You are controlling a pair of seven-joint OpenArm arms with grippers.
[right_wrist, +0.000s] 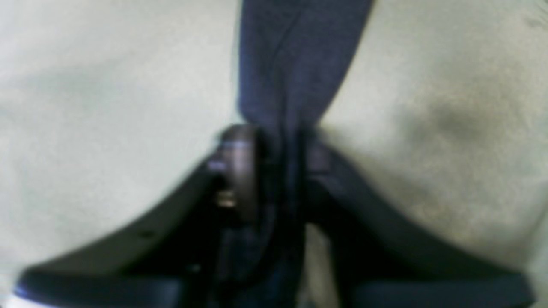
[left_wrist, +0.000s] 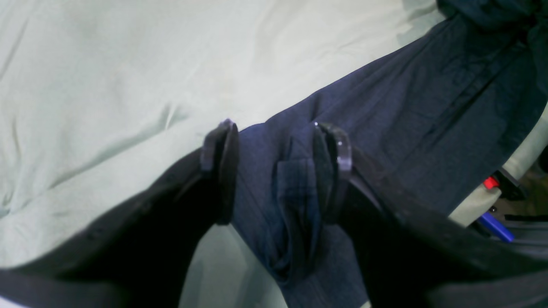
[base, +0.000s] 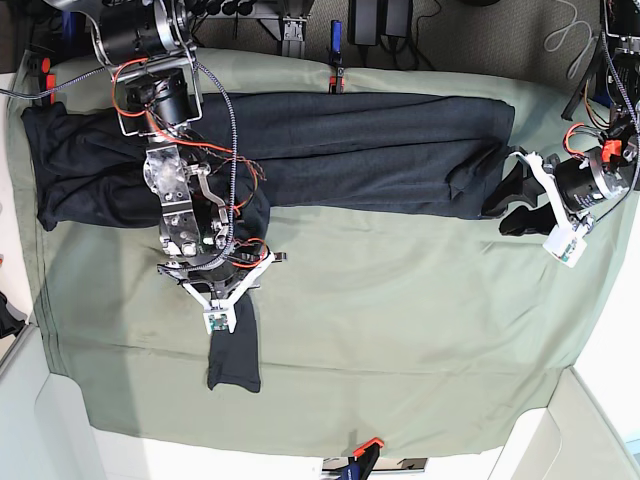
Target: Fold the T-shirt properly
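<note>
The dark T-shirt (base: 350,140) lies stretched left to right across the far half of the olive-green cloth (base: 400,330). One sleeve (base: 235,355) runs down toward the front. My right gripper (base: 232,300) is closing on this sleeve; in the blurred right wrist view the fabric (right_wrist: 295,55) is bunched between its fingers (right_wrist: 278,134). My left gripper (base: 505,205) is at the shirt's right end. In the left wrist view it (left_wrist: 276,126) is open, and its fingers straddle a fold of the shirt (left_wrist: 406,111) over the green cloth (left_wrist: 107,85).
A blue clamp (base: 335,35) and black gear sit at the table's far edge. An orange clamp (base: 365,445) holds the cloth at the front edge. Red and blue parts (left_wrist: 492,184) show past the cloth's edge in the left wrist view. Cables (base: 230,120) hang along the right arm.
</note>
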